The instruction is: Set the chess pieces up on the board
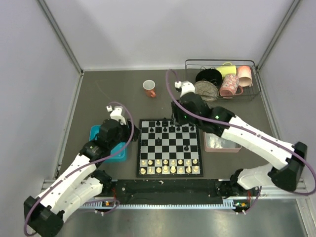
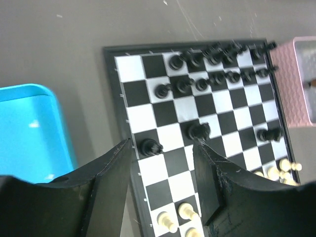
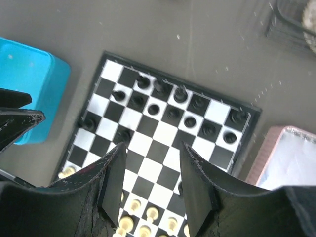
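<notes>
The board [image 1: 170, 157] lies in the middle of the table. Black chess pieces [image 1: 170, 128] stand in its two far rows, and three more stand apart on middle squares [image 1: 186, 147]. My left gripper [image 1: 129, 132] is open and empty, well above the board's left edge. In the left wrist view its gripper [image 2: 162, 148] has a stray black piece [image 2: 149, 146] just beyond it and another [image 2: 199, 130] at the right fingertip. My right gripper [image 1: 175, 118] is open and empty above the far rows. In the right wrist view it [image 3: 152, 148] hangs over bare middle squares of the board [image 3: 163, 133].
Cream-white pieces [image 1: 169, 166] fill the two near rows. A teal tray [image 1: 118, 154] lies left of the board under my left arm, a pink tray [image 1: 219, 144] to the right. An orange cup [image 1: 149, 88] and a wire rack [image 1: 222, 79] of mugs and dishes stand at the back.
</notes>
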Robot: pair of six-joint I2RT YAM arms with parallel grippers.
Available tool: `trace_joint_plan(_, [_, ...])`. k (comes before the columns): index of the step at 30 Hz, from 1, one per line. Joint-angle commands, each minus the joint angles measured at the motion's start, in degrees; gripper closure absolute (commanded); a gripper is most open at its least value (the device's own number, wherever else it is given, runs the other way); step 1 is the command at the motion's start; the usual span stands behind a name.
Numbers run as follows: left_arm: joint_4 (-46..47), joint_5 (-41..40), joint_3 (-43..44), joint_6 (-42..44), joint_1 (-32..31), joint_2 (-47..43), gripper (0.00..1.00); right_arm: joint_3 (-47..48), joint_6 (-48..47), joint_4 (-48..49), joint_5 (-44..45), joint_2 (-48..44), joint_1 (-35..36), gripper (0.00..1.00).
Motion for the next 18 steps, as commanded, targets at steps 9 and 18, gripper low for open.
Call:
trace_joint_plan(9, [1.38,-3.60,4.51,-0.51,-11.16,12.85,0.47,-18.05,9.16,-0.69,3.48,-18.17,-1.59,0.53])
trace_joint_plan(18, [3.14,-5.53,6.44,-0.51,-11.86,20.94,0.53,-21.65,10.13,-0.86,2.60,-20.82,-2.12,0.53])
